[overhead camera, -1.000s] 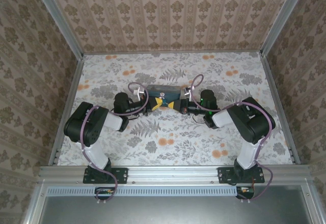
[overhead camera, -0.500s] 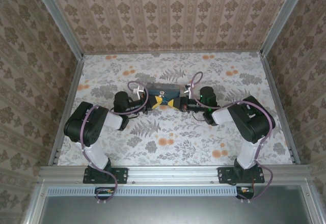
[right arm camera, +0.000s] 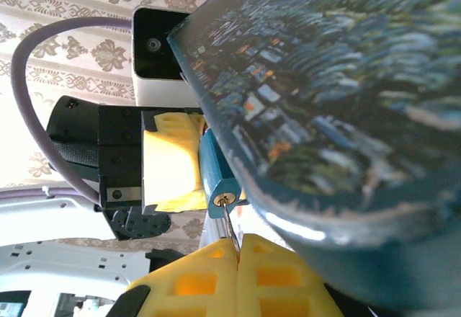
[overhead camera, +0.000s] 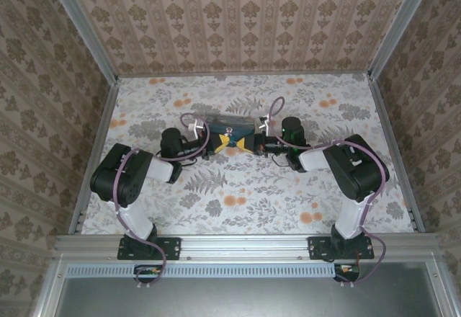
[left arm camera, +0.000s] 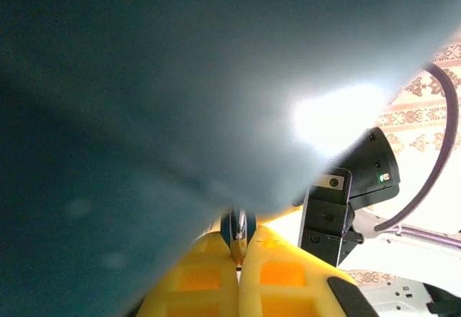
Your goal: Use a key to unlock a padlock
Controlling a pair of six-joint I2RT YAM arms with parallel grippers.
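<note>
Grippers number two, and you have both meeting at the one painted box (right arm camera: 346, 94) on the table (overhead camera: 238, 194). Your left gripper (left arm camera: 238, 248) is clamped on the single teal padlock (right arm camera: 214, 175), tight against the box's edge. Your right gripper (right arm camera: 238, 246) presses its yellow fingers (right arm camera: 277, 277) together on one thin key (right arm camera: 229, 225), its tip at the keyhole.
</note>
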